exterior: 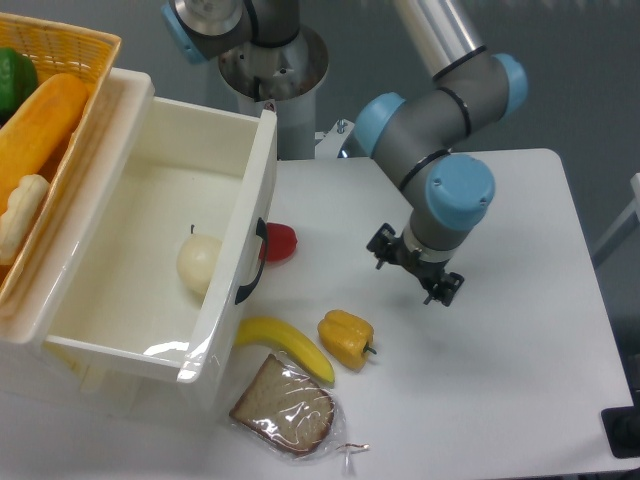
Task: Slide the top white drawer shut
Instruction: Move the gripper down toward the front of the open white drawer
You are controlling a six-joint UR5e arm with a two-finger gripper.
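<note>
— Where does the camera sit?

— High above the table, looking steeply down, facing the arm's base at the top edge of the picture.

— How near is it?

— Middling. The tabletop fills most of the frame, with its right edge and near corner showing. The cabinet's top drawer stands close under the lens at the left and is cut off at the left edge; the basket is cropped in the top left corner.

— Any second view to compare?

— No, only this one fixed view, so nothing is shared between views.
</note>
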